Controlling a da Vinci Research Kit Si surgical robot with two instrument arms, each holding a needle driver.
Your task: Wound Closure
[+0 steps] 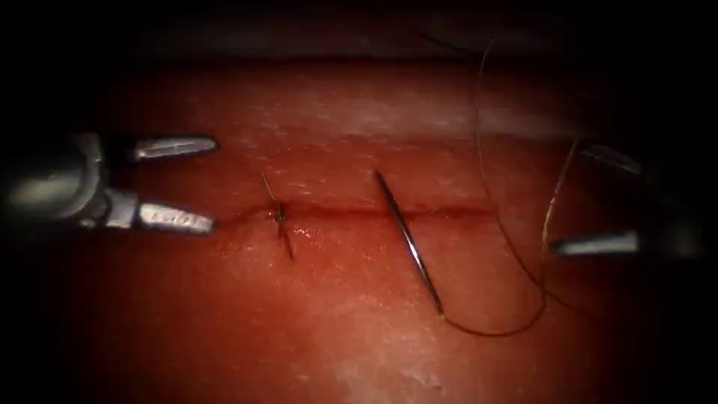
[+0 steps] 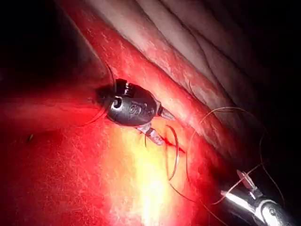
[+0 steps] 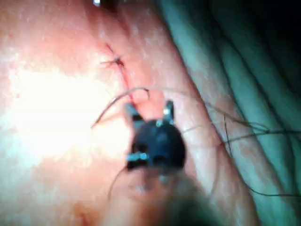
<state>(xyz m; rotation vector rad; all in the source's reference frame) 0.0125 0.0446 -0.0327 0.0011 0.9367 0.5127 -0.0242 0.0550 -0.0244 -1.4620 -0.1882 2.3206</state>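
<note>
The cut (image 1: 449, 212) runs left to right across the tissue (image 1: 336, 344). The curved needle (image 1: 407, 241) lies slantwise over the cut, its point on the far side and its tail on the near side; neither tool holds it. From the tail the thread (image 1: 516, 325) loops to the right and climbs away. My left tool (image 1: 215, 183) stands open left of the cut, holding nothing. Its jaws (image 2: 157, 126) are well left of the needle (image 2: 175, 153). My right tool (image 1: 568, 198) is open at the right with thread passing between its jaws, unheld. The right tool (image 3: 149, 110) faces the needle (image 3: 117, 100).
A tied stitch (image 1: 280, 217) with short cut ends sits on the cut's left part, also seen as the stitch (image 3: 115, 61). Red fluid wets the tissue around the cut. Loose thread (image 3: 237, 125) trails over the pale folds beside the tissue. The right tool (image 2: 251, 186) is near the thread loop.
</note>
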